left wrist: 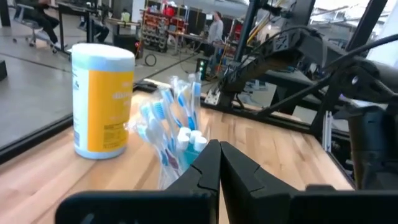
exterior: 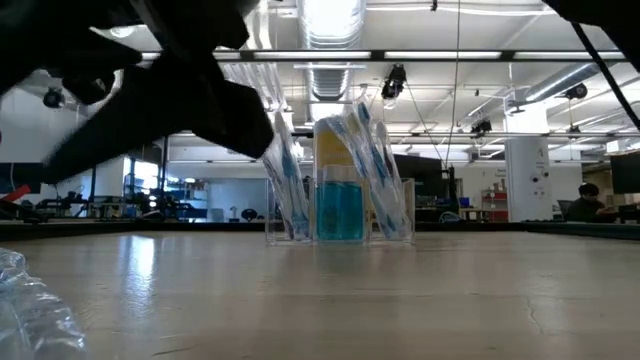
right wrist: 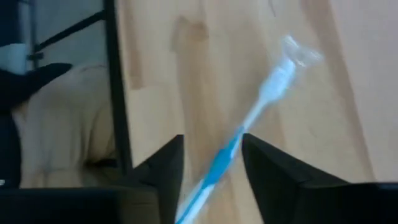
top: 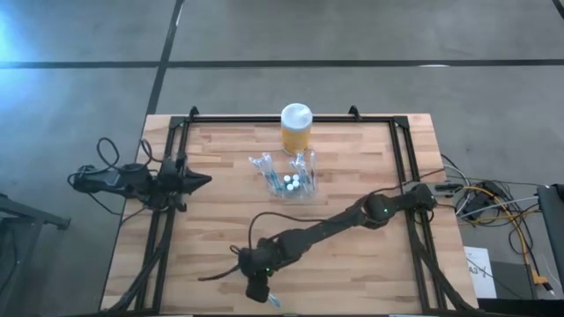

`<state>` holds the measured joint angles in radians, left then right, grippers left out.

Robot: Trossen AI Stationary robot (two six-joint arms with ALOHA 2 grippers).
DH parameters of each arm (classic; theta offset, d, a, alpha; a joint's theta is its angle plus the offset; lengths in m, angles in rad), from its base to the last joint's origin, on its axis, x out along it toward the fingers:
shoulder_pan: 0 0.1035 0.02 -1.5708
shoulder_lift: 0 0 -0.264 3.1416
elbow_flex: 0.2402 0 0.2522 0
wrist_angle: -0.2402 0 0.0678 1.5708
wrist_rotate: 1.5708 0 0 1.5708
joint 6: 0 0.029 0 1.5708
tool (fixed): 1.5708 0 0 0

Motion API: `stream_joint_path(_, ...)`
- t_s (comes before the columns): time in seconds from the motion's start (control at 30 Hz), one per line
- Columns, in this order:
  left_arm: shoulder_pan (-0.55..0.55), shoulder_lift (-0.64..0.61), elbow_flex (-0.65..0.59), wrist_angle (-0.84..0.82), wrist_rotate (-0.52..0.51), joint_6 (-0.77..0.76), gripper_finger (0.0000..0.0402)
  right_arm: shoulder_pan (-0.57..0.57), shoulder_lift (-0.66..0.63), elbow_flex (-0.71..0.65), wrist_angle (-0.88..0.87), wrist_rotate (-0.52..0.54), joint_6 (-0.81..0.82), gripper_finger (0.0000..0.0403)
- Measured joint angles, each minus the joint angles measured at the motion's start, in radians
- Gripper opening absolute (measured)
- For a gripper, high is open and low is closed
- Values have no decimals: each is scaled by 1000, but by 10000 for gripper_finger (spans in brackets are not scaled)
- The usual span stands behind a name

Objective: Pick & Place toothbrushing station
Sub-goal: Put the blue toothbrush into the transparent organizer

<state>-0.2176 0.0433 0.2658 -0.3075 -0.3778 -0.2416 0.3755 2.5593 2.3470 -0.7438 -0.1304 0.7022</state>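
At the near edge of the table (top: 220,238), we see the right end effector (right wrist: 210,165) spread around a blue-and-white toothbrush (right wrist: 249,121) lying on the wood, its fingers on either side of the handle. The clear station (top: 291,180), loaded with blue toothbrushes, stands mid-table, just in front of the yellow jar (top: 296,129) with the white lid. We find the left end effector (left wrist: 219,168) pressed together at the table's left side, pointing toward the station.
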Motion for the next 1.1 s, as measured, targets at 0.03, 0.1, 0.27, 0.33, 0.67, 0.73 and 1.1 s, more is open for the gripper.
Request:
stream_joint_path(0.03,0,0,-3,-2,0,1,7,1,6,11,-31,7,8,176)
stream_joint_path(0.1,0,0,-8,-1,0,2,7,5,11,6,-59,33,40,201)
stream_joint_path(0.27,0,0,-10,0,-2,23,7,7,15,-7,-74,83,72,249)
stream_joint_path(0.33,0,0,-10,0,-4,23,7,7,15,-7,-65,83,73,263)
stream_joint_path(0.67,0,0,-10,0,-5,6,7,11,24,-13,-10,100,84,288)
stream_joint_path(0.73,0,0,-10,-1,-5,2,7,14,40,-15,-6,100,83,288)
stream_joint_path(1.1,0,0,-10,-1,-6,-3,7,21,67,-10,-113,178,-10,262)
